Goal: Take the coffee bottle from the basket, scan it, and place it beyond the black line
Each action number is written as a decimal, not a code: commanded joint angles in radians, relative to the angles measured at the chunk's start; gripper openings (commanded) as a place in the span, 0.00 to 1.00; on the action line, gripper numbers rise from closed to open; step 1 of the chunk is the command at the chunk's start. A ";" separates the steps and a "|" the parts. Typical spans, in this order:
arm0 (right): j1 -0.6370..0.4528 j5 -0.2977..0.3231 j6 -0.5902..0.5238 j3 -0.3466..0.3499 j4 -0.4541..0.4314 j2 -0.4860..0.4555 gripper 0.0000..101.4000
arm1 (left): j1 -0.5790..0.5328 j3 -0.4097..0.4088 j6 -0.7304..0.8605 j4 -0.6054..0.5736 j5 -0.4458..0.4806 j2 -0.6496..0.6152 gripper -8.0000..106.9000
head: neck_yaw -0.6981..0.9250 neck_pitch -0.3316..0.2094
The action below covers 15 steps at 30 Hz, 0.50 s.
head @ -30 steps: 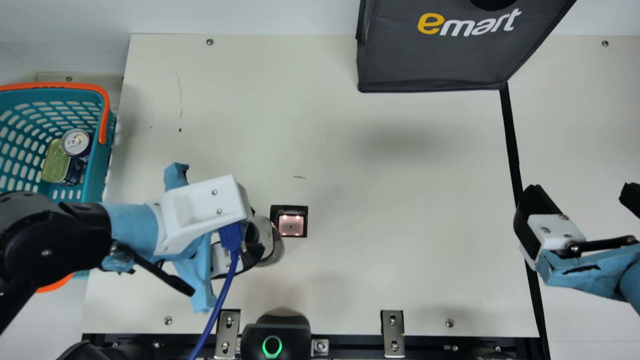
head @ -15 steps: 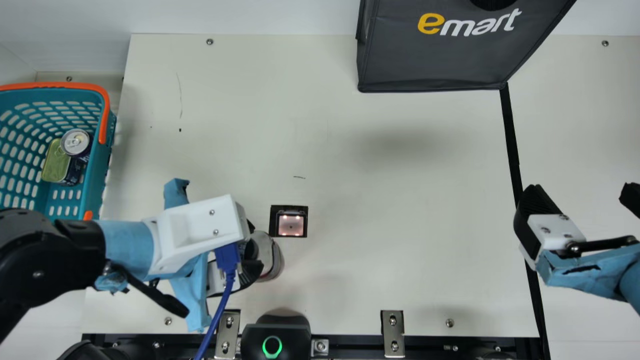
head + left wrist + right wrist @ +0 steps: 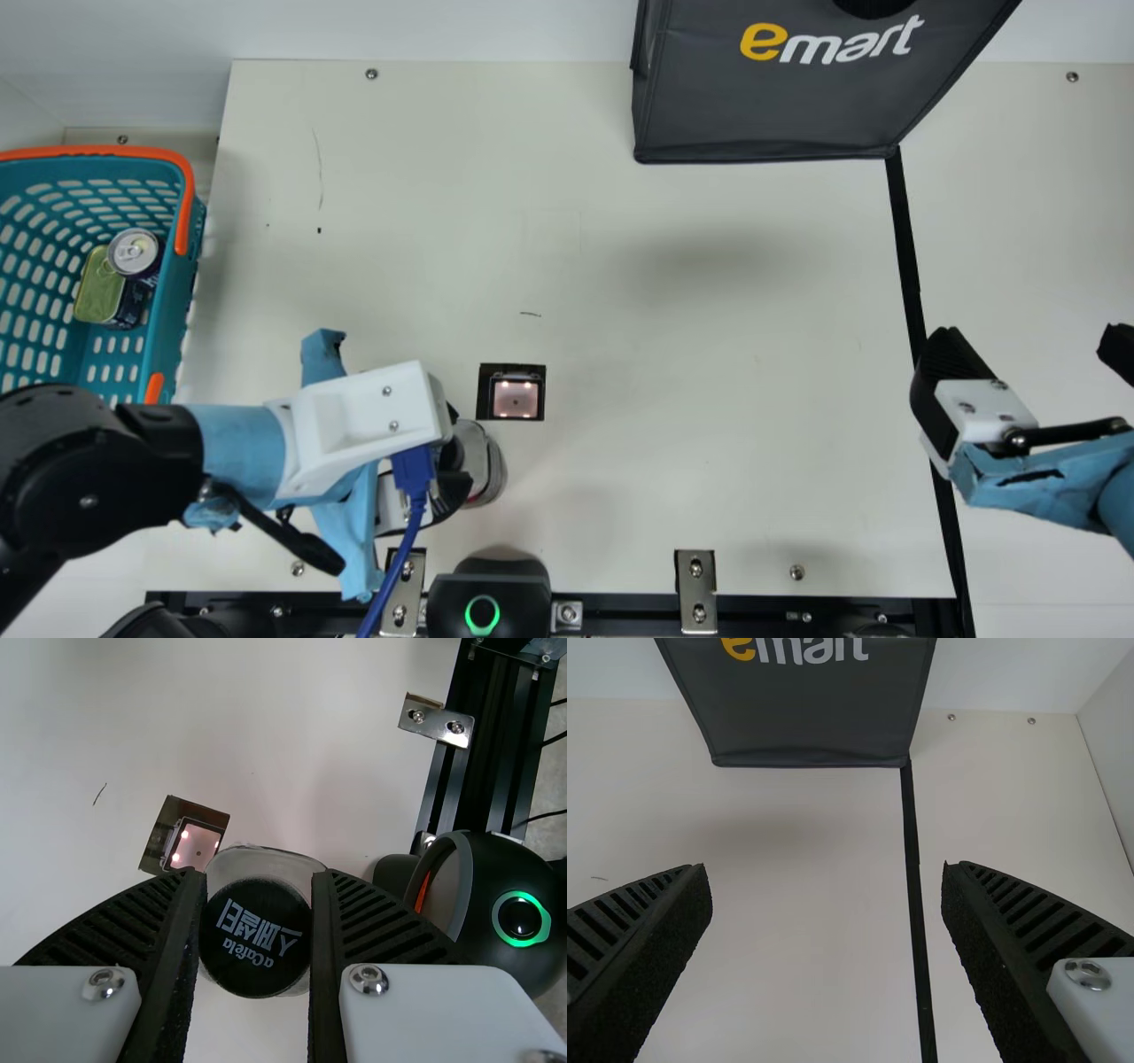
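"Where's the coffee bottle (image 3: 485,470)?"

"Clasped upright by the left gripper (image 3: 455,452), near the lit square panel (image 3: 516,398), on the basket (image 3: 168,310) side of the black line (image 3: 905,248)."

"And the right gripper (image 3: 1032,341)?"

"Released, fingers spread wide. Its wrist view shows the line running between them."

"Anything in the basket?"

"Cans."

In the main view, the left tool (image 3: 461,450) hides part of the coffee bottle (image 3: 483,470) from you; in its wrist view, the cap (image 3: 255,937) covers much of the body. Behind that tool, its arm and the picture's edge cut off your basket (image 3: 173,275). You lose part of one right tool (image 3: 1029,342) finger past the edge, the black line (image 3: 905,248) beneath that tool, and the top of the bag (image 3: 771,106) ahead of it.
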 commanded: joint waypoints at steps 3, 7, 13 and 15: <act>0.000 0.000 0.000 0.000 0.000 0.000 0.90 | -0.004 -0.006 0.000 0.003 0.002 0.004 0.16 | 0.000 -0.027; 0.000 0.000 0.000 0.000 0.000 0.000 0.90 | 0.001 -0.029 0.006 0.007 0.016 0.008 0.16 | 0.000 -0.027; 0.000 0.000 0.000 0.000 0.000 0.000 0.90 | 0.016 -0.074 0.012 0.011 0.045 0.014 0.16 | 0.000 -0.027; 0.000 0.000 0.000 0.000 0.000 0.000 0.90 | 0.019 -0.089 0.012 0.012 0.053 0.017 0.16 | 0.000 -0.027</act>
